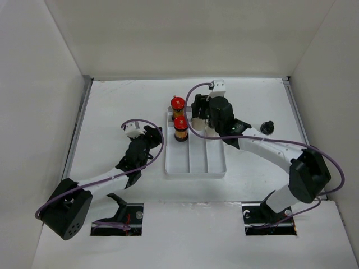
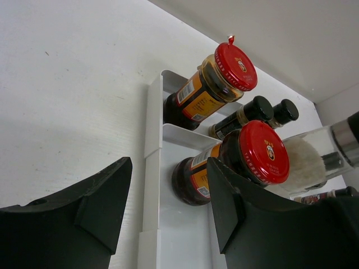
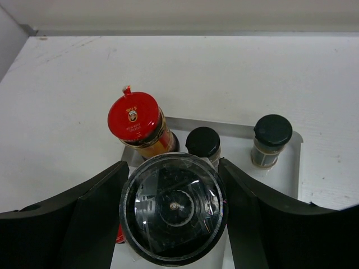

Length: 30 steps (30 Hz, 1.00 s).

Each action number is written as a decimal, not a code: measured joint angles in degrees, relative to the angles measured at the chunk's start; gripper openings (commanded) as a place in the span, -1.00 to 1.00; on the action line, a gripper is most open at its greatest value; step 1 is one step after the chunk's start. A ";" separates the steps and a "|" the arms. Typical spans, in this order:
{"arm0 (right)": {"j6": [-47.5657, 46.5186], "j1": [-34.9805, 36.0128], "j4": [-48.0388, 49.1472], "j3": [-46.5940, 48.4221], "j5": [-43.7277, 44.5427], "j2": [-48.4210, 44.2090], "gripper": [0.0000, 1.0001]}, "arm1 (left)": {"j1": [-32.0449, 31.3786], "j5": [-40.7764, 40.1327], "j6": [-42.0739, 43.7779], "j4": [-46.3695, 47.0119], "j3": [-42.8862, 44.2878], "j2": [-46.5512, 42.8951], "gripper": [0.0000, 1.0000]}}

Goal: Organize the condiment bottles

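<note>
Bottles crowd the far end of the white tray [image 1: 193, 165] at mid-table. In its left slot the far red-capped bottle [image 1: 177, 102] and the near red-capped bottle [image 1: 180, 122] stand upright, one just behind the other. Further right along the tray's far wall stand a first dark-lidded bottle [image 3: 203, 143] and a second dark-lidded bottle [image 3: 272, 134].

The right gripper [image 3: 173, 167] is over the tray's far middle, its fingers grasping a clear bottle [image 3: 173, 216] with a black top. A lone black-lidded bottle [image 1: 268, 126] stands on the table [image 1: 112, 101], well right of the tray. The left gripper [image 2: 168, 168] hangs low just left of the tray, fingers released and holding nothing.
</note>
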 measured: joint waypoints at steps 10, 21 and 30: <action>0.28 0.70 6.60 -1.79 -0.13 8.00 0.03 | 0.00 0.00 -0.02 0.00 0.00 0.00 0.08; 0.50 0.74 11.08 -4.46 3.06 12.79 0.34 | 0.00 0.02 -0.02 0.00 0.00 0.00 0.08; 1.55 1.46 13.35 -5.55 4.39 10.93 0.87 | -0.04 0.00 0.04 0.00 0.00 -0.04 0.09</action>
